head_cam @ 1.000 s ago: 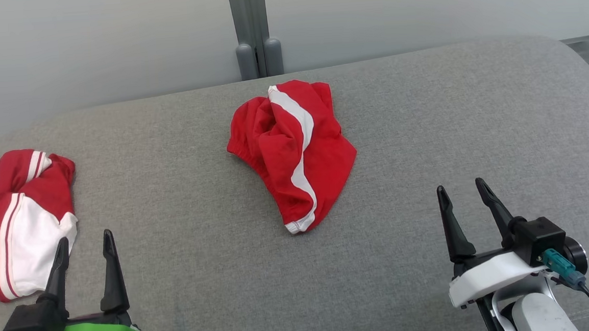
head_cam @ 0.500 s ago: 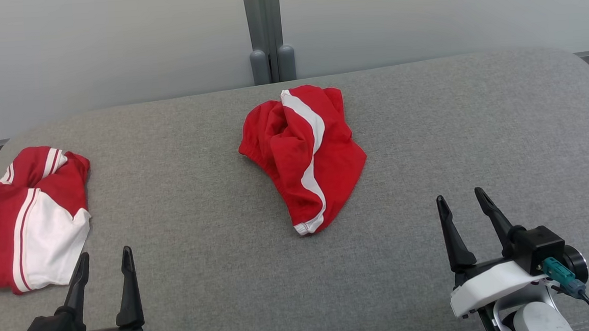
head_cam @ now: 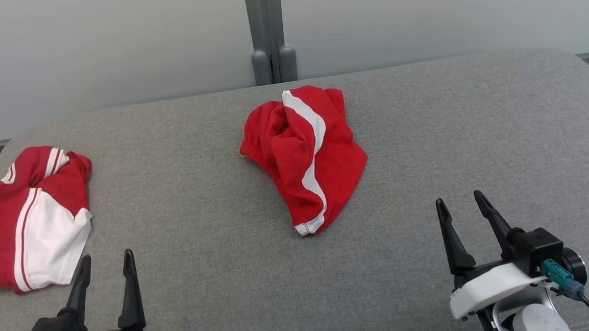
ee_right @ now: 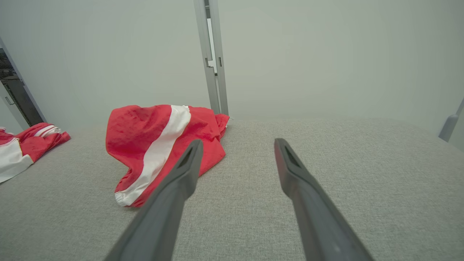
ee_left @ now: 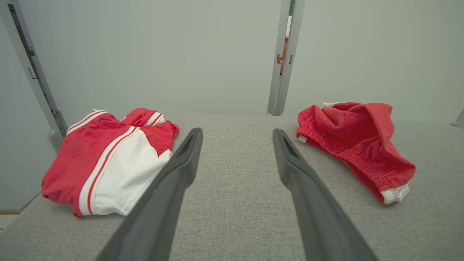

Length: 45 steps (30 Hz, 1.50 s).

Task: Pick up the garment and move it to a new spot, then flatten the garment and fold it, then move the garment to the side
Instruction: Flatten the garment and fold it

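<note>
A crumpled red garment (head_cam: 304, 154) with a white stripe lies in a heap at the middle of the grey padded surface (head_cam: 200, 217), toward its far edge. It also appears in the left wrist view as the red garment (ee_left: 355, 141) on the right, and in the right wrist view as the red garment (ee_right: 156, 145) on the left. My left gripper (head_cam: 107, 256) is open and empty at the near left, well short of the heap. My right gripper (head_cam: 458, 198) is open and empty at the near right, apart from the cloth.
A second red and white garment (head_cam: 26, 217) lies bunched at the surface's left edge, just beyond my left gripper. A pale wall with a grey post (head_cam: 268, 34) stands behind the far edge. The surface's corners are rounded at the far left and far right.
The whole head picture has shifted slightly, so the camera moved. Both garments lie as before. Both grippers stay open and hold nothing.
</note>
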### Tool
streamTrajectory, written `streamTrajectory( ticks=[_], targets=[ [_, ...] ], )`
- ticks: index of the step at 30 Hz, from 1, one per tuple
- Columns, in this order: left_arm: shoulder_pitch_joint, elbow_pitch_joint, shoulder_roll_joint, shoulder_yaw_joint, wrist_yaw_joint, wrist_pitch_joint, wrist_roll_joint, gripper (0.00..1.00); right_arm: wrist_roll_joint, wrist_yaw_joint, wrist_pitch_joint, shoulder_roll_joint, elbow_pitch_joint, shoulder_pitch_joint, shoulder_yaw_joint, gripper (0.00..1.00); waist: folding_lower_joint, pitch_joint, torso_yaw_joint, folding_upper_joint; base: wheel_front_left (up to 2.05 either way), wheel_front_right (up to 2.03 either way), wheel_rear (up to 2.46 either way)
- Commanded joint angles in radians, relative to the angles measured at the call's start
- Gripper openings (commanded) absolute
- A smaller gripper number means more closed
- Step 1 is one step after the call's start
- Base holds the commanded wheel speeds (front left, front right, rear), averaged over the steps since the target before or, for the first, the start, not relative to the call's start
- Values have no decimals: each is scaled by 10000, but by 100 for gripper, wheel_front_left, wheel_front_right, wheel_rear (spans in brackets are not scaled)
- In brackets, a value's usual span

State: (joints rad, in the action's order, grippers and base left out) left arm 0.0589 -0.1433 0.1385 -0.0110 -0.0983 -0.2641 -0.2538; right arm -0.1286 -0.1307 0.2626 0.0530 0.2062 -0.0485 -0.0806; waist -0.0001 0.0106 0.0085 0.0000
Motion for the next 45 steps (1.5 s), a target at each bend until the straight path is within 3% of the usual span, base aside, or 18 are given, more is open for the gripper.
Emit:
streamTrajectory(
  ticks=[1,21,33,45],
  targets=[
    [-71,-27,-39,-68,-49,-5,58,100,-29,-1,34,17,24,83,-4,100,1,5,-5,0,0,0,0],
    [-392,-265,-106,113,-230,-5,385,100,-93,-3,34,-8,8,-46,-118,100,1,-97,-138,0,0,0,0],
    [-2008,-1613,-103,2106,-330,-5,224,100,-100,-1,34,-17,-52,-486,-183,100,1,-981,-1140,0,0,0,0],
    [-3727,-3588,354,4132,-333,-5,-370,100,-262,-1,34,-23,-231,-975,-209,100,1,-2248,-2254,0,0,0,0]
  ],
)
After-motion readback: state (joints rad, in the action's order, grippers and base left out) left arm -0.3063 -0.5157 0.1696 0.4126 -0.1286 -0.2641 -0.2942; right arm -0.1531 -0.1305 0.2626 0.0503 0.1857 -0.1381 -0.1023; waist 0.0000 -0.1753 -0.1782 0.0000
